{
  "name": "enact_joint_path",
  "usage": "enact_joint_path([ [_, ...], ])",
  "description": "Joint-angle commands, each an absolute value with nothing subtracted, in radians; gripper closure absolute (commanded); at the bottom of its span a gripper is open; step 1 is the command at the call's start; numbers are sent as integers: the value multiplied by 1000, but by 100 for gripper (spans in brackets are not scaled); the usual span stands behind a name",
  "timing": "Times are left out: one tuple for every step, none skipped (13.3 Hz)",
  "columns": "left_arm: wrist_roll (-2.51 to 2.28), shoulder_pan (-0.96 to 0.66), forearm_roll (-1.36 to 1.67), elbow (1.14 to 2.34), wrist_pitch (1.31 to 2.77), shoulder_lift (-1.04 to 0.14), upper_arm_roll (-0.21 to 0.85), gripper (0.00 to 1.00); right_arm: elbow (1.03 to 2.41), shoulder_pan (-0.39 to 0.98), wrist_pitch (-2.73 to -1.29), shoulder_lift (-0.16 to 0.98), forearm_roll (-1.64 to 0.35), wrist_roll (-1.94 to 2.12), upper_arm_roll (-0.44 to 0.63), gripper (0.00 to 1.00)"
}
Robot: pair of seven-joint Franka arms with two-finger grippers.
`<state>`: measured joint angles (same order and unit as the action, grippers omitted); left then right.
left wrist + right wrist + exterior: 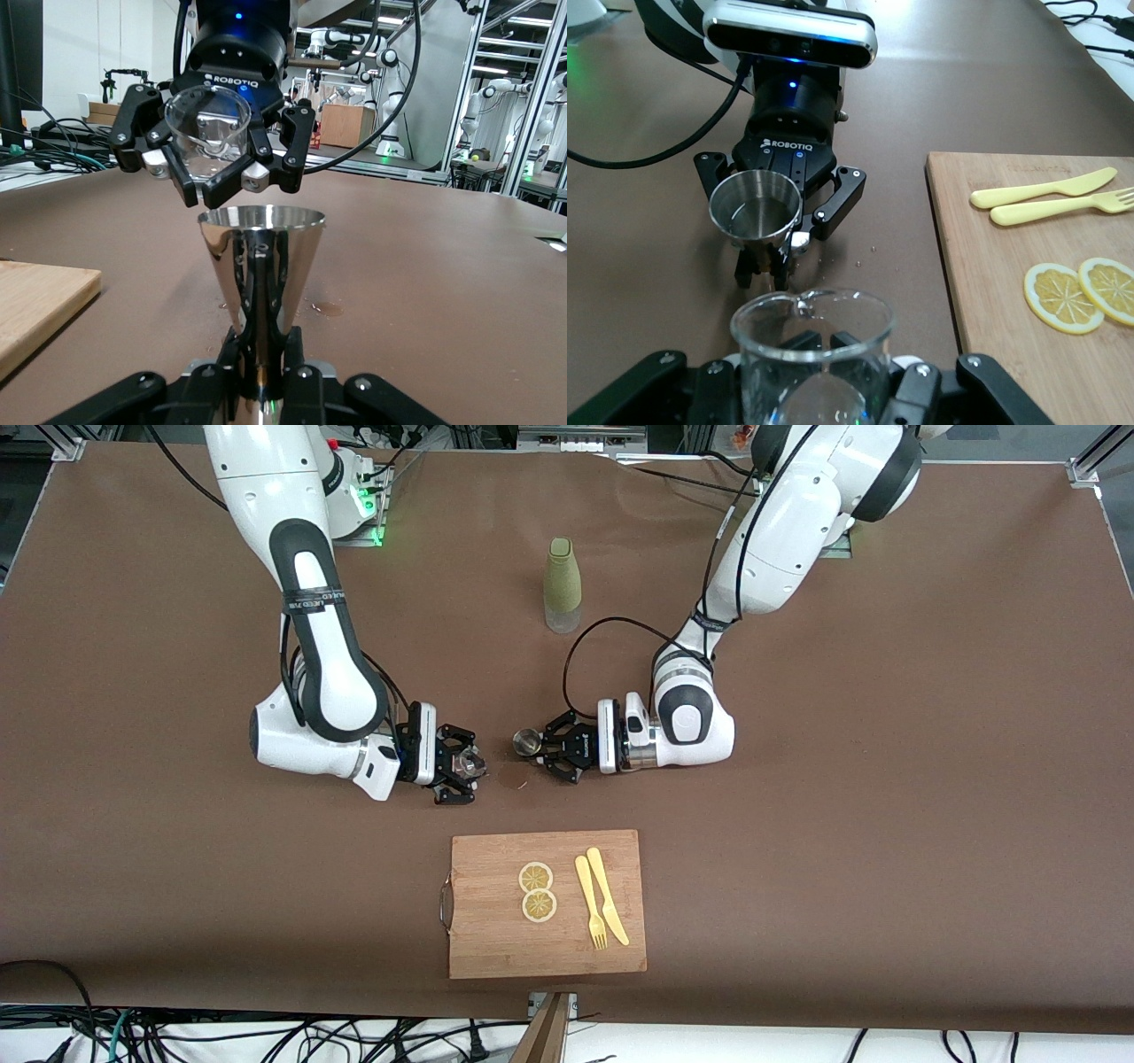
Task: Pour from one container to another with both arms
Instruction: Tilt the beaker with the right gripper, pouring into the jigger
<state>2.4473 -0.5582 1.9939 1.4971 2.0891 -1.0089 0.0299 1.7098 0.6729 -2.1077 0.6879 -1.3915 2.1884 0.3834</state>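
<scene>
The table (886, 824) was seen whole only from the front; near its middle the right gripper (462, 769) was clamped on a glass beaker (811, 354), the left gripper (554, 751) on a steel cup (260, 266), a board (496, 948) lying nearer the camera edge

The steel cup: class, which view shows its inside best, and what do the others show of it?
The right wrist view: it looks into the steel cup, open mouth and shiny floor visible. The left wrist view shows only its cone-shaped outside, held in the left pincer. The front view shows a small rim.
</scene>
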Motion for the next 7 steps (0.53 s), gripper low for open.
enact_joint_path([
  [2487, -584, 2042, 1433, 2174, -1035, 32, 100, 1750, 718, -2161, 652, -1376, 2172, 394, 100],
  [2484, -591, 2043, 1421, 2178, -1038, 32, 100, 1761, 744, -2177, 650, -1376, 2161, 411, 100],
  [2476, -595, 2046, 1419, 2184, -1042, 32, 100, 1766, 767, -2186, 649, -1376, 2152, 423, 100],
  [2473, -597, 2048, 1416, 2187, -1042, 32, 100, 1769, 781, -2195, 647, -1374, 2151, 432, 100],
  [2473, -597, 2048, 1411, 2189, -1042, 32, 100, 1773, 794, -2207, 643, -1371, 2145, 436, 100],
  [2473, -598, 2048, 1411, 2192, -1042, 32, 100, 1779, 801, -2221, 632, -1352, 2132, 436, 100],
  [2471, -600, 2049, 1411, 2192, -1042, 32, 100, 1781, 801, -2230, 623, -1309, 2106, 436, 100],
])
